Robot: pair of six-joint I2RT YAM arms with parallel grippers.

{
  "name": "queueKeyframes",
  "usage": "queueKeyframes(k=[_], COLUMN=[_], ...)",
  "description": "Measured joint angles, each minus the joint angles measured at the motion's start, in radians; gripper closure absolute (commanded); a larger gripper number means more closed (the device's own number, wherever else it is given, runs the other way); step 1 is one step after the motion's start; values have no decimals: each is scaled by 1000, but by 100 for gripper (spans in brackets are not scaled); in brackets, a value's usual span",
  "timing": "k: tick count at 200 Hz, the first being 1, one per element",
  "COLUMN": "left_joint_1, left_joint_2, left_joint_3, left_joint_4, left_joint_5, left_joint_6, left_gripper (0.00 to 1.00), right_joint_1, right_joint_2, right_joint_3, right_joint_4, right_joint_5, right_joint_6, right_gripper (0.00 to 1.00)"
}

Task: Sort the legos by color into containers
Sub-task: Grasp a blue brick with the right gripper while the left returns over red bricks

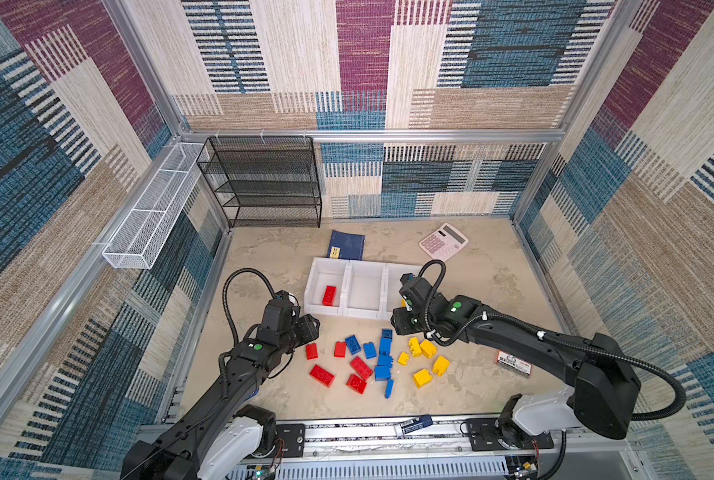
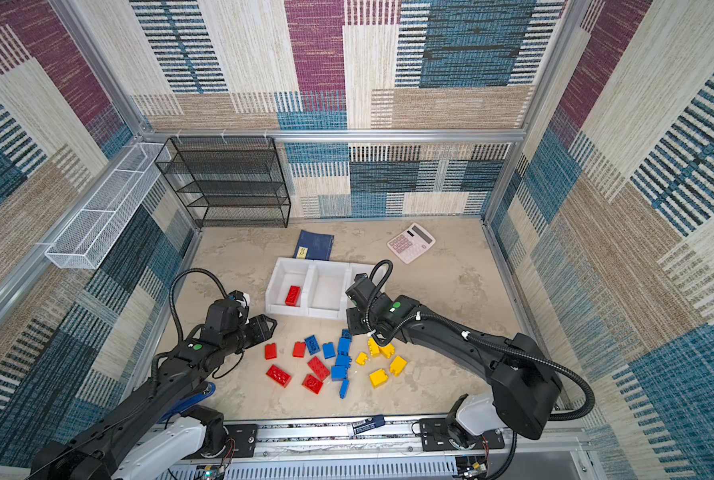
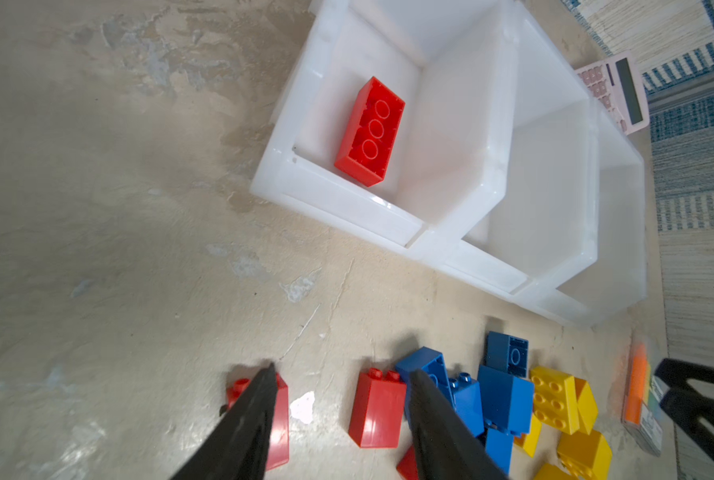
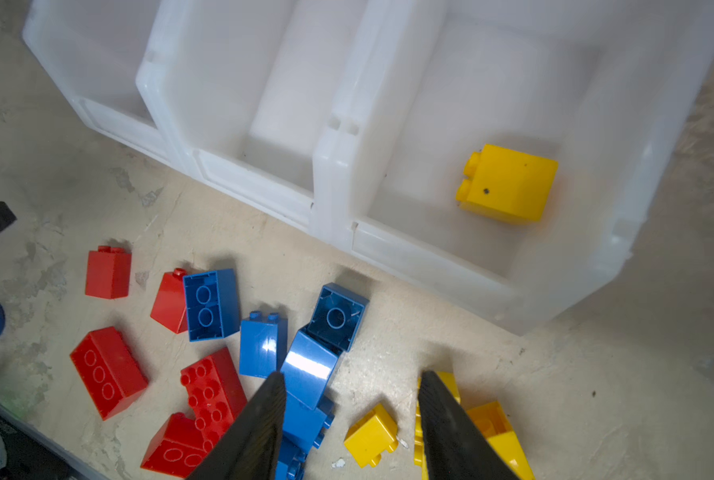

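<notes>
The containers point(image 1: 349, 269) are three joined white bins in mid-table. The left bin holds one red brick point(image 1: 329, 295) and the right bin one yellow brick point(image 4: 507, 183); the middle bin holds nothing. Loose legos lie in front: red ones point(image 1: 322, 375) on the left, blue ones point(image 1: 384, 353) in the middle, yellow ones point(image 1: 428, 348) on the right. My left gripper point(image 3: 343, 370) hangs open above the red bricks, with one red brick point(image 3: 378, 409) below its gap. My right gripper point(image 4: 351, 380) hangs open over the blue and yellow bricks, above a small yellow brick point(image 4: 371, 434). Neither holds anything.
A dark-blue booklet point(image 1: 347, 245) lies just behind the bins and a pink calculator point(image 1: 442, 242) at the back right. A black mesh rack point(image 1: 264, 183) and a white wire basket point(image 1: 152, 216) stand at the back left. A small labelled box point(image 1: 513, 363) lies under the right arm.
</notes>
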Motion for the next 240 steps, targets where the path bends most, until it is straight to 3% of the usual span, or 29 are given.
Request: queueKeyframes(k=[108,184,209,240], left_joint_1=[0,0,0,0], left_joint_2=[-19,-26,-28,-31], left_joint_3=[-14,-37,-45,-58], left_joint_4=[0,4,7,9], left_joint_5=[79,128,129,128], left_joint_6=[5,7,7,7], left_gripper=[44,44,44,44], right_joint_1=[122,144,148,148], right_joint_2=[156,196,233,248], right_joint_3=[25,18,26,25], right_joint_4=[-14,-10,5,4], right_joint_5=[34,42,28,27], right_joint_6=[157,232,237,237], right_gripper=[44,46,48,58])
